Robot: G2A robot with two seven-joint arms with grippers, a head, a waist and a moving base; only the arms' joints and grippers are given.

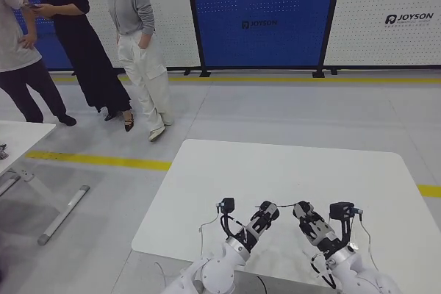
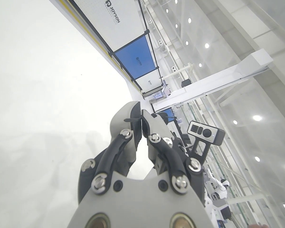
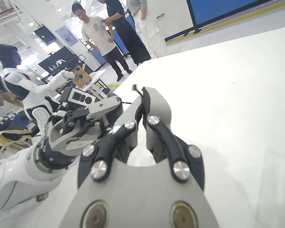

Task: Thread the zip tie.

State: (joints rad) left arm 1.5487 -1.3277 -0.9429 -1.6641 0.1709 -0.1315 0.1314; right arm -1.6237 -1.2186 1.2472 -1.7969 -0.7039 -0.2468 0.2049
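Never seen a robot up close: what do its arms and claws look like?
Each arm is white with black joints and thin cables. The left claw and right claw each have two light grey fingers with black pads, black links and silver bolts.

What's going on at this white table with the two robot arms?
A two-armed robot holds a black zip tie above a white table. The left gripper is shut on one end of the strap, the right gripper on the other, with a short tip poking out beyond it. The tie stretches between the two grippers near the table edge closest to the robot. No closed loop shows yet.
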